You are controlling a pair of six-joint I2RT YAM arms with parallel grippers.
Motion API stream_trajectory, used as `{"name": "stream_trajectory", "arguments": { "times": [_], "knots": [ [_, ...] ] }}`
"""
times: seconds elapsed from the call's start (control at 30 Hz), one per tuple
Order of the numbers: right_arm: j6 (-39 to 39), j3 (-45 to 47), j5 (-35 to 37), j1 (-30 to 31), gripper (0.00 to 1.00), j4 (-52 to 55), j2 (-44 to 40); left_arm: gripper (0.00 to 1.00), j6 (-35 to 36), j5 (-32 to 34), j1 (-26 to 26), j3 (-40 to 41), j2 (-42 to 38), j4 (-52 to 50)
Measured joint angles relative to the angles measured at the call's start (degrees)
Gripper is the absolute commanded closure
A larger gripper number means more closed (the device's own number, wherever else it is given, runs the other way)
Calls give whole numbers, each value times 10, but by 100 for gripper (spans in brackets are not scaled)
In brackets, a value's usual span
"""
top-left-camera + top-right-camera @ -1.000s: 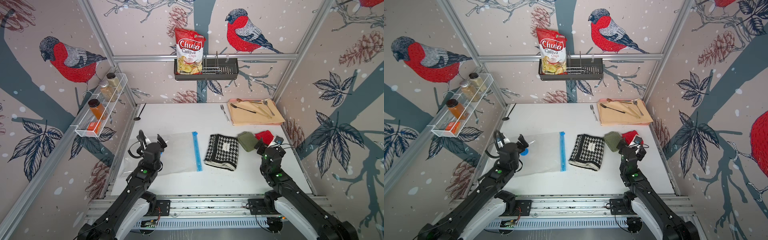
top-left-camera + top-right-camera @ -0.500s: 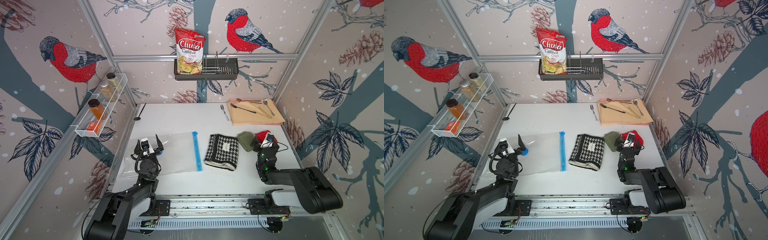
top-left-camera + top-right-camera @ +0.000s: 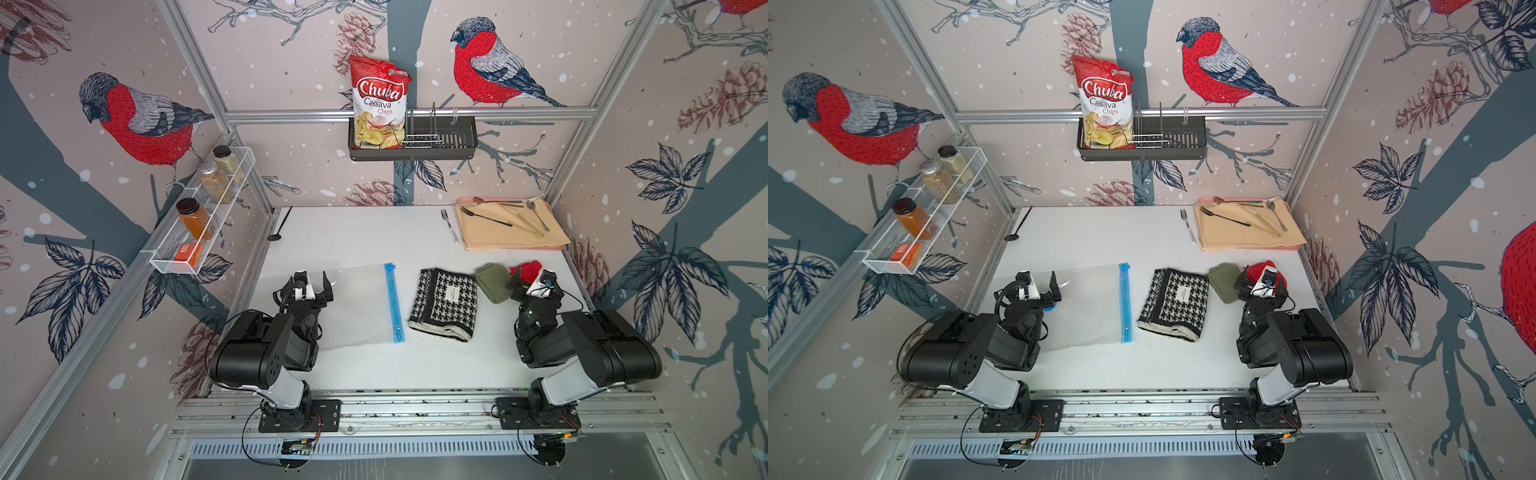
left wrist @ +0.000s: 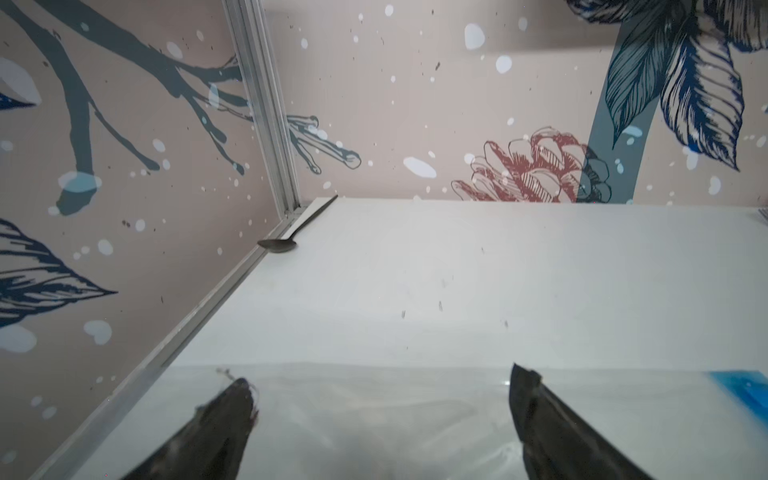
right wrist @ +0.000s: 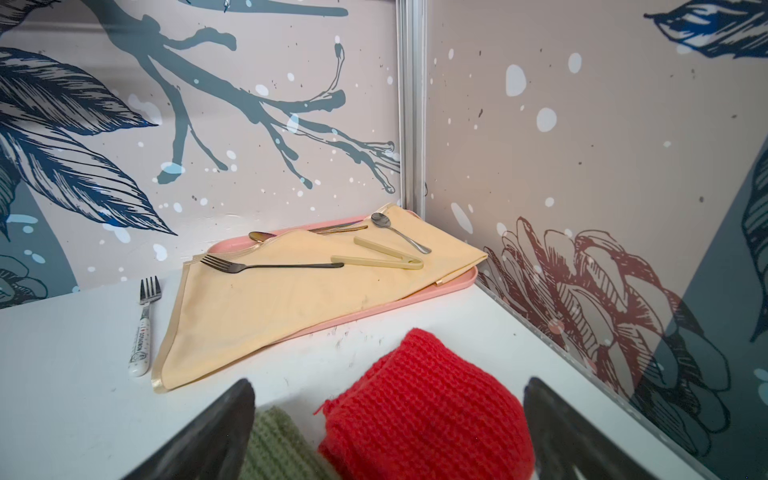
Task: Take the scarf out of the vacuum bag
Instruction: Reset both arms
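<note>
- Plainly, we see the scarf [image 3: 444, 304] lying folded on the table [image 3: 365, 241], outside the vacuum bag [image 3: 361, 307] and just beside its blue zip strip.
- Our left gripper [image 4: 380, 376] hangs wide open over the bag, holding nothing.
- Our right gripper [image 5: 388, 381] gapes over the red knit piece [image 5: 428, 399] and the olive knit piece [image 5: 278, 440], gripping neither.

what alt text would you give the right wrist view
Open right claw frames a red knit piece and an olive-green one on the white table. Behind them, a cream cloth holding cutlery covers a pink tray, with a fork beside it.
</note>
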State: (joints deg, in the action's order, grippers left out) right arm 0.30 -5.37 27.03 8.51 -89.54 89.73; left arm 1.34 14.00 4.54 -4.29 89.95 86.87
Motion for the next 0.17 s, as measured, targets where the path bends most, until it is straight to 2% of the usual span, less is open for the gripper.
{"name": "stream_trajectory", "arguments": {
  "times": [0.17],
  "knots": [
    [4,-12,-4,-5,0,13,-1,2,-9,26,0,31,18,25]
  ]
}}
